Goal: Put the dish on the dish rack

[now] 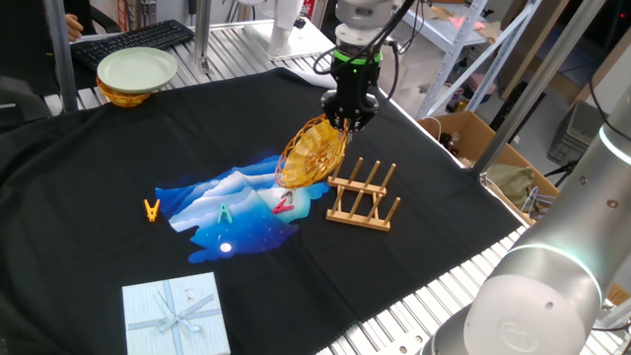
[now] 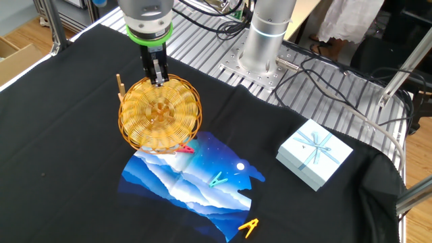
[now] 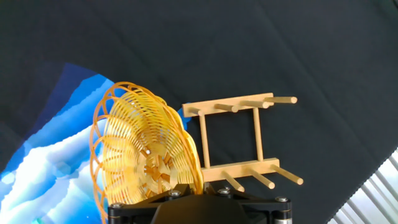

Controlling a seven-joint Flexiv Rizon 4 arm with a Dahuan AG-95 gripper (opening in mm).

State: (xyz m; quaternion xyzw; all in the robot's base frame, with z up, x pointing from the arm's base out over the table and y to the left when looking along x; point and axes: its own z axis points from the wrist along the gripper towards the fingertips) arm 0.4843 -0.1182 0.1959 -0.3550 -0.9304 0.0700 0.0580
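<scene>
Closest to the lens in one fixed view, a rounded grey robot housing (image 1: 537, 296) fills the lower right corner, with ribbed aluminium desk (image 1: 414, 320) rails running beside it. Over those rails lies a black cloth (image 1: 79, 197) that covers nearly the whole working surface. At lower left of that frame sits a pale blue gift box (image 1: 175, 316) tied with a ribbon. A blue and white printed sheet (image 1: 232, 212) lies flat at the centre of the cloth, carrying a green clothespin (image 1: 226, 214) and a red clothespin (image 1: 283, 205); an orange clothespin (image 1: 151, 209) rests on the bare cloth just left of the sheet.

Above the sheet's right edge, the gripper (image 1: 347, 120) points down and is closed on the upper rim of the dish (image 1: 313, 151), which hangs on edge, tilted, clear of the cloth. Just right of it stands the dish rack (image 1: 363, 193), its pegs upright; the hand view shows the dish beside the rack, not between the pegs.

At the upper left a pale green plate (image 1: 137, 67) sits on top of a second wicker basket (image 1: 122, 96), with a black keyboard (image 1: 133, 41) behind them. Cardboard boxes (image 1: 473, 138) and metal shelving frames (image 1: 493, 49) fill the right background. The other fixed view shows wooden flooring at its upper left.
</scene>
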